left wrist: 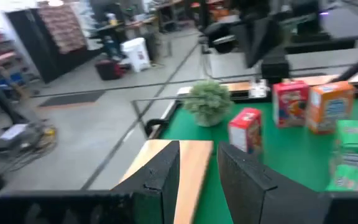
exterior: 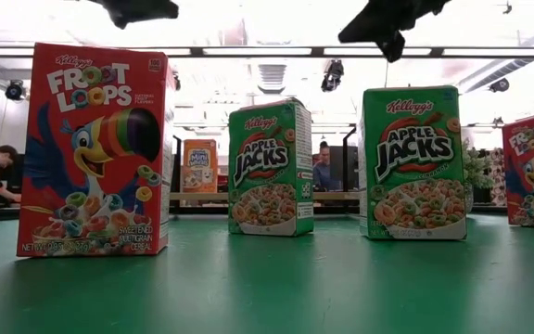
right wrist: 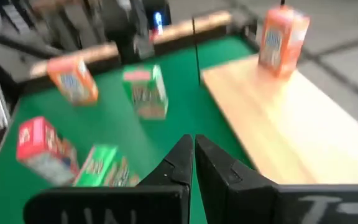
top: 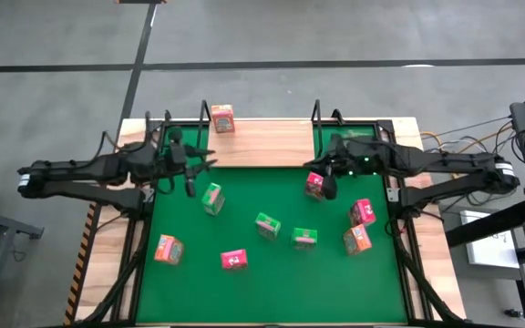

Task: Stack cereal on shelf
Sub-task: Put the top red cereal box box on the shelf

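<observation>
The shelf [top: 262,143] is a light wooden board at the mat's far edge. One orange cereal box [top: 222,118] stands on its left end. Several more cereal boxes stand scattered on the green mat: green ones [top: 212,198] [top: 267,224], pink ones [top: 314,185] [top: 234,260], orange ones [top: 168,249] [top: 357,240]. My left gripper [left wrist: 197,165] hovers nearly shut above the mat's far left corner [top: 200,165], nothing between its fingers. My right gripper [right wrist: 194,152] is shut and empty. It hangs raised by the shelf's right end [top: 315,173], over a pink box.
A fuzzy grey-green plant ball [left wrist: 208,102] sits at the mat's far right corner. Thin black wire uprights [top: 205,114] rise at the shelf's sides. Bare board lies between the orange box and the shelf's right end. People sit in the room beyond the table.
</observation>
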You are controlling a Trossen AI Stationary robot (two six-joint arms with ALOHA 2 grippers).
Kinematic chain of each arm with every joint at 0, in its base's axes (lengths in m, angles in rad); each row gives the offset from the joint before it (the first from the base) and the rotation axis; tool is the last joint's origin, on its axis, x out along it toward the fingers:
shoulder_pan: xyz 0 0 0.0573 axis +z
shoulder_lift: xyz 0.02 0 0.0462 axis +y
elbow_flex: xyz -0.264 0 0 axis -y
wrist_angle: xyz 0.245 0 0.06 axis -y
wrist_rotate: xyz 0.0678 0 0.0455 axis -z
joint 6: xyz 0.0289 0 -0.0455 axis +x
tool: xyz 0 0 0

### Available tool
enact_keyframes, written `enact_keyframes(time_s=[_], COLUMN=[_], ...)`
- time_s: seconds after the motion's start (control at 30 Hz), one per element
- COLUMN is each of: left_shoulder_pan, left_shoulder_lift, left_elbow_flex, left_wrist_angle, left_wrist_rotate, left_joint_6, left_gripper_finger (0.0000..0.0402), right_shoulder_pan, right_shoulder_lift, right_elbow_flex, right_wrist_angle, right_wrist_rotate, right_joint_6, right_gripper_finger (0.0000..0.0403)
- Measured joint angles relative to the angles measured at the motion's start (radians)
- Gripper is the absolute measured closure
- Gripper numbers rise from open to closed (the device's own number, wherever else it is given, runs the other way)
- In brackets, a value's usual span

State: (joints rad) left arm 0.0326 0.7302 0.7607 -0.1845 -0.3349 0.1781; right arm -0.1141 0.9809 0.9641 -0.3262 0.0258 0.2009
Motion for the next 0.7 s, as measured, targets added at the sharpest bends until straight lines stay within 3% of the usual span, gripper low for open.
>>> enact_keyframes(time_s=[0.1,0.27,0.43,0.7], left_shoulder_pan=[0.000,0.000,0.000,0.000], left_shoulder_lift=[-0.049,-0.106,-0.112,-0.068], left_elbow_flex=[-0.032,-0.071,-0.077,-0.075], left_wrist_angle=[-0.002,-0.002,-0.001,-0.001], left_wrist_rotate=[-0.022,-0.023,-0.023,-0.022], left_joint_6=[0.000,0.017,0.022,0.022], left_gripper_finger=[0.0311,0.0311,0.0311,0.0311], right_shoulder_pan=[0.012,0.011,0.005,0.005], right_shoulder_lift=[0.047,0.147,0.237,0.317], right_elbow_flex=[0.117,0.290,0.379,0.352], right_wrist_angle=[-0.157,-0.560,-0.878,-0.879], right_wrist_rotate=[-0.001,0.001,0.037,0.062], right_joint_6=[0.048,0.172,0.288,0.248], right_gripper_finger=[0.0394,0.0394,0.0394,0.0379])
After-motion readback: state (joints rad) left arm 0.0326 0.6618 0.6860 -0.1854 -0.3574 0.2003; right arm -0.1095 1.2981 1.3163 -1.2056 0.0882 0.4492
